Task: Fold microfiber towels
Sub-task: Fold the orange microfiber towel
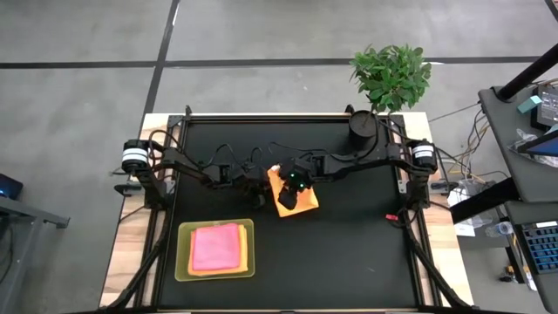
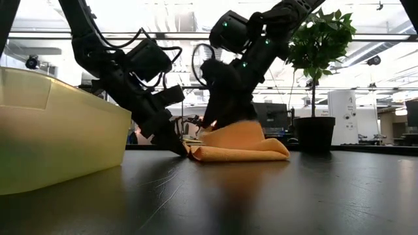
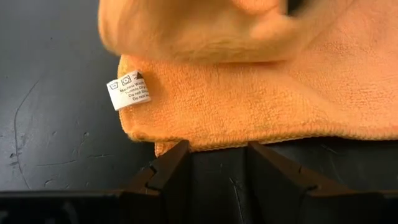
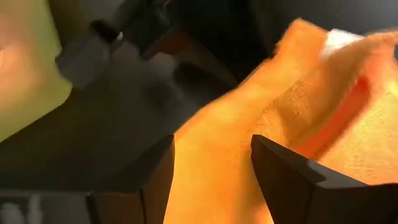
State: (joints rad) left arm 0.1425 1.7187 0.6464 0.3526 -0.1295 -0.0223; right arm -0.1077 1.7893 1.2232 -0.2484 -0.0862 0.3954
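An orange microfiber towel (image 1: 301, 202) lies partly folded at the table's middle, its lower layers flat on the table (image 2: 241, 153). Its white care label (image 3: 129, 90) sticks out at one corner. My right gripper (image 1: 296, 185) stands over it, open over a raised part of it. My left gripper (image 1: 260, 196) is open and low at the towel's left edge (image 3: 205, 147), fingertips down at the table (image 2: 184, 151). A pink towel (image 1: 215, 247) lies folded on top of others in the lime-green tray (image 1: 183, 262). My left gripper has its open fingertips (image 3: 181, 152) right at the towel's hem; I cannot tell whether they touch it. My right gripper has its two fingers open at a raised fold of the orange towel (image 4: 211, 162), coming from above and slanting down. The raised fold is loose, and the rest lies on the table below.
The tray stands at the near left, large in the low view (image 2: 59, 130). A potted plant (image 1: 392, 74) with a black pot (image 2: 313, 134) stands at the far right corner. Bare black tabletop lies to the near right.
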